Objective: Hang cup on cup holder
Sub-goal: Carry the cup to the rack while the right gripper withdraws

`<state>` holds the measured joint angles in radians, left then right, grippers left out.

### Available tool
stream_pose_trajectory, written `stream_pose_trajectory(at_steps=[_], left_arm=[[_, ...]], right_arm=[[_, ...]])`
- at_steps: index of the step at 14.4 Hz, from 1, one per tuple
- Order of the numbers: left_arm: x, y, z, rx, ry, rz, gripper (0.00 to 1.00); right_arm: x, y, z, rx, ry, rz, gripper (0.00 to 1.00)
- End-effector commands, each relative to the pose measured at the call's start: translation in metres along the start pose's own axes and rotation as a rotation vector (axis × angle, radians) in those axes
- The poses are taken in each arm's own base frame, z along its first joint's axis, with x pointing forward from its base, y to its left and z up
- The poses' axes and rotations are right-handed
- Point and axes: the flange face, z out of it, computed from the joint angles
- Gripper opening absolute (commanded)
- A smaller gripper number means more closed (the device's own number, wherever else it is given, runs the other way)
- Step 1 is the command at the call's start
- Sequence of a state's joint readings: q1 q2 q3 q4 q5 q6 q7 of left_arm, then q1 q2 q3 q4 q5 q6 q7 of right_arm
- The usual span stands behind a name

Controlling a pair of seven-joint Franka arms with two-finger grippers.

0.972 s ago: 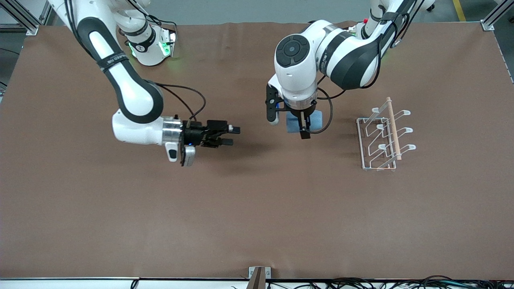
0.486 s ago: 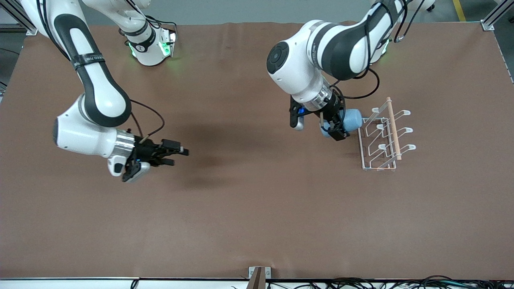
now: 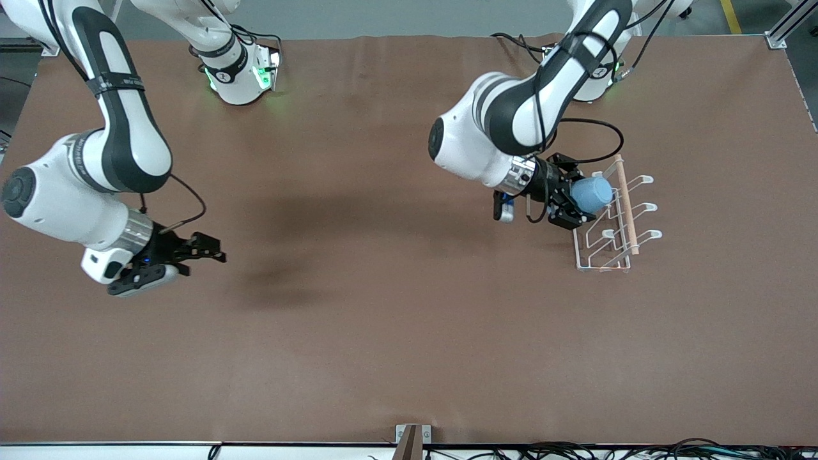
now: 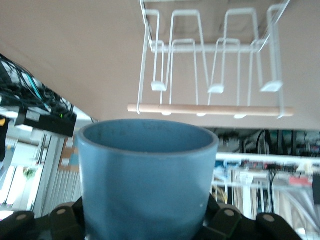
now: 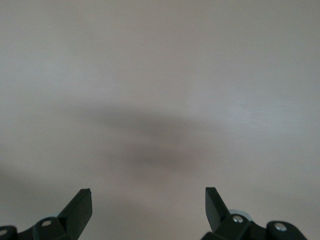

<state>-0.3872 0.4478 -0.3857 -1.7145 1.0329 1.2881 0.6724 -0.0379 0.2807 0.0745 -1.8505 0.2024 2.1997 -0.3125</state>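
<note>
The right gripper [image 3: 214, 249] hung open and empty over bare table at the right arm's end, still swinging away to the left, so the middle of the table was free. The left gripper [image 3: 572, 203] clamped the light-blue cup [image 3: 591, 194] nearly upside down, mouth toward the table, likely to slide it onto a prong of the white wire cup holder. It hovered over the rack's edge; the prongs [image 4: 216, 89] and wooden rod [image 4: 210, 108] left little room.
</note>
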Motion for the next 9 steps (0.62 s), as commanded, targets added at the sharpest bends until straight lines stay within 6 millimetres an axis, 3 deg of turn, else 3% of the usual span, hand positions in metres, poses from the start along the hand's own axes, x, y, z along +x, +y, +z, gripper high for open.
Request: stream_pose_trajectory(at_steps=[1,3,4,8,9], left_arm=[[-0.004,-0.006,0.039,0.008,-0.098,0.005,0.00],[0.001,-0.013,0.068,0.003,-0.147,0.010,0.00],[0.004,-0.014,0.077,0.014,-0.170,0.017,0.00],[0.011,-0.022,0.098,0.031,-0.219,0.028,0.00],[0.020,-0.024,0.105,0.042,-0.236,0.040,0.00]], right_arm=[[-0.002,-0.002,-0.032,-0.133,0.005,-0.001,1.00],[-0.004,0.012,-0.064,-0.270,0.019,-0.056,1.00],[-0.008,0.030,-0.081,-0.298,0.038,-0.032,1.00],[-0.024,0.068,-0.150,-0.349,0.104,0.050,1.00],[-0.024,0.066,-0.173,-0.351,0.096,0.062,1.00]])
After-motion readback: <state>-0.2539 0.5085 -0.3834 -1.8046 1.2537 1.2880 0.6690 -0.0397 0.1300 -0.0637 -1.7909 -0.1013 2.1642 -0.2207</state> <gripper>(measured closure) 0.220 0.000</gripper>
